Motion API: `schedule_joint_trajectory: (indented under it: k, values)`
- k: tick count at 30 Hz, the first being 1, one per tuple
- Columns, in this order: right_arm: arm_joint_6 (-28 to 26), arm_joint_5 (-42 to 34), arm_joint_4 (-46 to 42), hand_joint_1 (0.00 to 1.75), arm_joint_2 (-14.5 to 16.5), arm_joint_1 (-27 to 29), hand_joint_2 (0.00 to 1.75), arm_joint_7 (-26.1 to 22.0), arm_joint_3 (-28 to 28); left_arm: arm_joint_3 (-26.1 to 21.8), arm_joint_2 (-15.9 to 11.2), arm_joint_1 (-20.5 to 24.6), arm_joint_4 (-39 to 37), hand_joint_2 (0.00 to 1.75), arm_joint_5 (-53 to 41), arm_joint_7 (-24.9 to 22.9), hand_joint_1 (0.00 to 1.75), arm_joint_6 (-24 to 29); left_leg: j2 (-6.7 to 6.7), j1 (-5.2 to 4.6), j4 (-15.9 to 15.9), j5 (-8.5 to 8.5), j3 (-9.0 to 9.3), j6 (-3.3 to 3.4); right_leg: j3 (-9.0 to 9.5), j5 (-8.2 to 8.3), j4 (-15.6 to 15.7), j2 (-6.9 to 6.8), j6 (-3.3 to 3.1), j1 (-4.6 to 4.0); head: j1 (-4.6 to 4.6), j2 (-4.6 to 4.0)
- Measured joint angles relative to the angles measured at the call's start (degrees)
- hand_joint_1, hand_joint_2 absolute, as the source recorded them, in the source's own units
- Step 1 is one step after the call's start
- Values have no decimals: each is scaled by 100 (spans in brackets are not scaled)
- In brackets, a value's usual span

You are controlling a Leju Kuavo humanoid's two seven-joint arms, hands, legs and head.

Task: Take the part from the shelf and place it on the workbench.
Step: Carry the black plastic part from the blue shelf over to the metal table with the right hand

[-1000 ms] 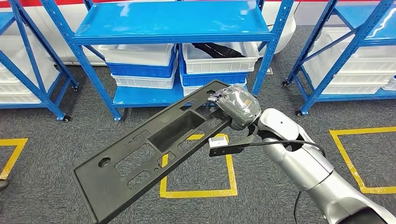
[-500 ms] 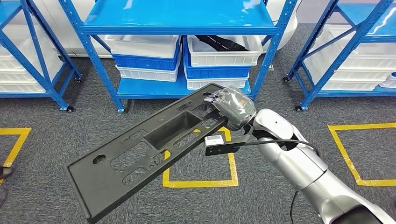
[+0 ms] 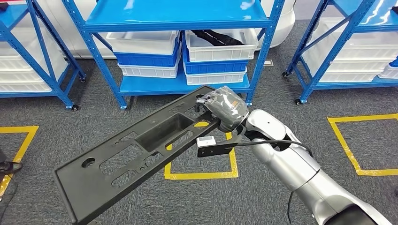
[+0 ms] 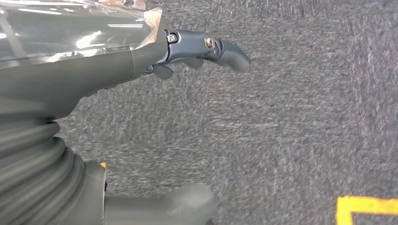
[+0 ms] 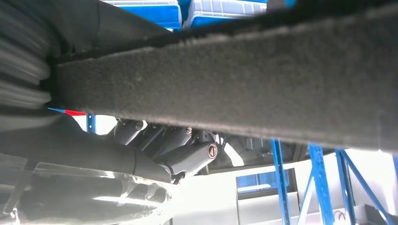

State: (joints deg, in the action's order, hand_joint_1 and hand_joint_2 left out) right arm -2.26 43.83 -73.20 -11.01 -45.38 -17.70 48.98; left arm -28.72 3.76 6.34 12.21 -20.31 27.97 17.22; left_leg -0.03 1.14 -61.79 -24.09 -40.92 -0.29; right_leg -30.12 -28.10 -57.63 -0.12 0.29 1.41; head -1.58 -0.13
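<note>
The part is a long flat black panel with several cut-outs and a deep rectangular pocket. It hangs in the air, slanting from lower left to upper right over the grey carpet. My right hand grips its far end near the blue shelf. In the right wrist view the panel's thick dark edge runs across the picture, with my dark fingers curled around it. My left hand hangs over the carpet with its fingers apart and holds nothing.
Blue shelving racks stand ahead, the middle one holding white and blue bins on its low shelf. Further racks stand left and right. Yellow tape squares mark the carpet. A dark object lies at the left edge.
The whole view has shifted, so the camera has moved. Within it the panel and my right hand have drifted left, and the grip is unchanged.
</note>
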Motion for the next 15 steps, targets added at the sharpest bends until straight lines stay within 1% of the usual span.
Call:
schedule_joint_trajectory:
  k: [1, 2, 3, 4, 5, 6, 7, 8, 9, 10, 11, 12, 13, 14, 15]
  values:
    - [1, 0, 7, 175, 14, -3, 175, 0, 2, 0, 2, -5, -1, 175, 0, 0, 0, 0, -5, 4, -320, -291, -85, -17, -55, 55, -6, -5, -46, -15, -2, 0]
    - [2, -1, 14, 175, 24, -3, 175, 0, 7, 0, 2, -10, -1, 175, 0, 0, 0, 0, -7, 6, -708, -562, -169, -33, -127, 113, -13, -8, -86, -33, -3, 0]
    - [2, 0, 23, 175, 33, -2, 175, 3, 15, -1, 2, -12, -1, 175, 0, 0, 0, 0, -8, 8, -1040, -705, -219, -46, -198, 165, -23, -10, -98, -49, -3, 0]
    - [2, 2, 32, 175, 39, 0, 175, 8, 24, -1, 1, -13, -1, 175, 0, 0, 0, 0, -8, 10, -1238, -727, -205, -54, -271, 215, -35, -12, -97, -60, -2, 0]
    - [0, 4, 38, 175, 41, 2, 175, 13, 32, -2, 0, -14, -1, 175, 0, 1, 0, -1, -7, 15, -1261, -649, -108, -58, -342, 259, -51, -12, -87, -66, -3, 0]
    - [-5, 8, 42, 175, 43, 3, 175, 21, 37, -2, 0, -14, -1, 175, 0, 1, 0, -1, -7, 23, -1094, -511, 82, -58, -409, 296, -71, -11, -71, -68, -3, 0]
    - [-12, 15, 43, 175, 44, 4, 175, 26, 37, -2, -1, -10, 0, 175, 0, 2, 0, -2, -10, 33, -758, -425, 341, -55, -469, 329, -99, -11, -52, -69, -4, 0]
    - [-21, 24, 43, 175, 44, 2, 175, 31, 34, -3, -1, -6, 1, 175, 0, 3, 0, -2, -20, 30, -390, -406, 604, -48, -525, 359, -126, -9, -24, -78, -3, 0]
    - [-31, 35, 43, 175, 47, 1, 175, 34, 32, -4, -1, -1, 1, 175, 1, 5, 0, -2, -31, 22, -84, -427, 804, -35, -566, 393, -145, -8, 11, -87, -1, 0]
    - [-40, 47, 42, 175, 51, -1, 175, 36, 30, -10, -1, 1, 1, 175, 3, 10, 0, -2, -42, 4, 120, -473, 917, -11, -595, 432, -155, -8, 51, -96, 1, 0]
    - [-49, 57, 42, 175, 55, -1, 175, 37, 29, -19, 0, -1, 1, 175, 7, 14, 0, -1, -49, -24, 188, -480, 941, 26, -614, 477, -147, -8, 97, -99, 4, 0]
    - [-56, 67, 43, 175, 56, 2, 175, 37, 31, -30, 2, -6, 0, 175, 15, 16, 0, 0, -44, -36, 208, -437, 913, 81, -634, 523, -136, -8, 144, -105, 6, 0]
    - [-64, 77, 44, 175, 54, 4, 175, 37, 32, -40, 5, -9, -2, 175, 24, 20, 0, 2, -30, -43, 231, -375, 874, 143, -668, 525, -147, -6, 172, -100, 4, 0]
    - [-71, 85, 45, 175, 50, 8, 175, 37, 33, -47, 9, -10, -3, 175, 33, 23, 0, 4, -15, -43, 254, -304, 821, 208, -729, 444, -211, -3, 179, -97, 7, 0]
    - [-78, 93, 46, 175, 46, 11, 175, 37, 33, -51, 11, -11, -4, 175, 41, 28, 0, 8, 2, -38, 277, -226, 752, 268, -818, 269, -376, 0, 160, -98, 10, 0]
